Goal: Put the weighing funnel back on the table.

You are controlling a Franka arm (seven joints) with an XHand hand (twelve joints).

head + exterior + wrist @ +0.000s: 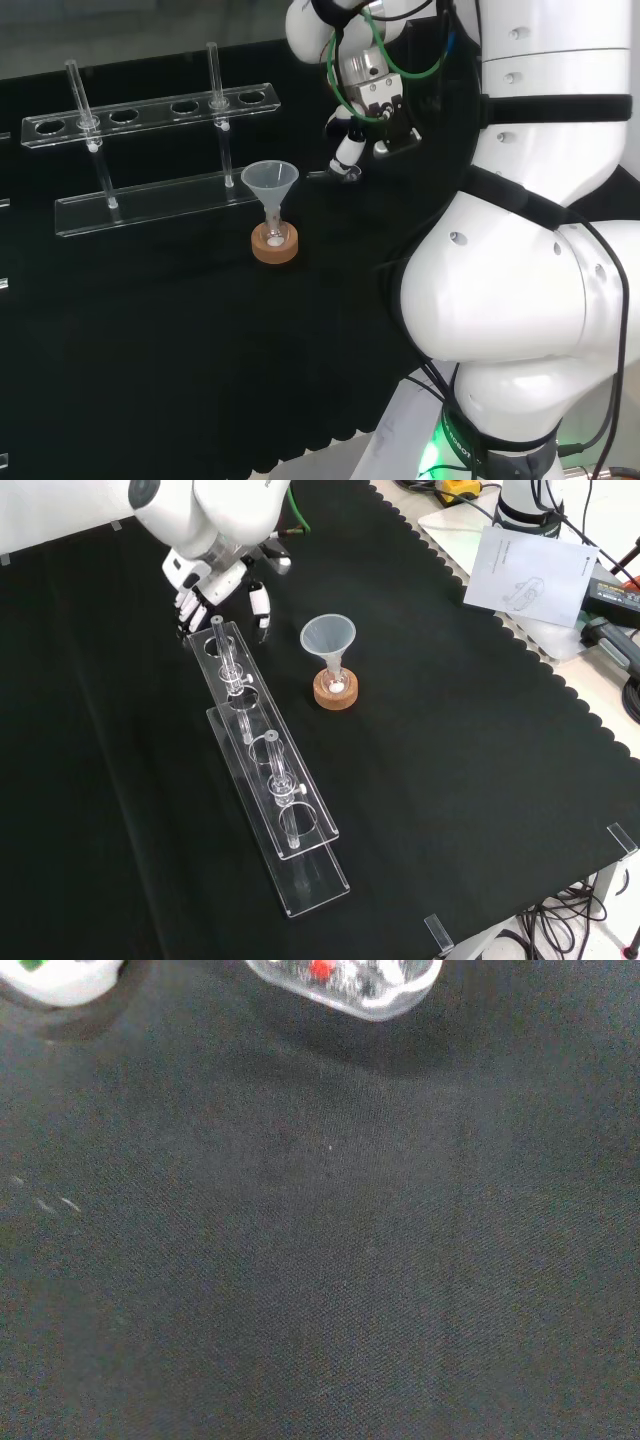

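**Hand low over the surface.** The hand (347,150) is hovering just above the black-clothed surface (150,350) and is mostly open, not holding the weighing funnel (349,173). In the front view, 1 end of the clear tube rack (265,770) is lying just beside the hand (215,580). The funnel (328,635), in its flask on the cork ring (335,690), is standing near. Both are limiting sideways room.
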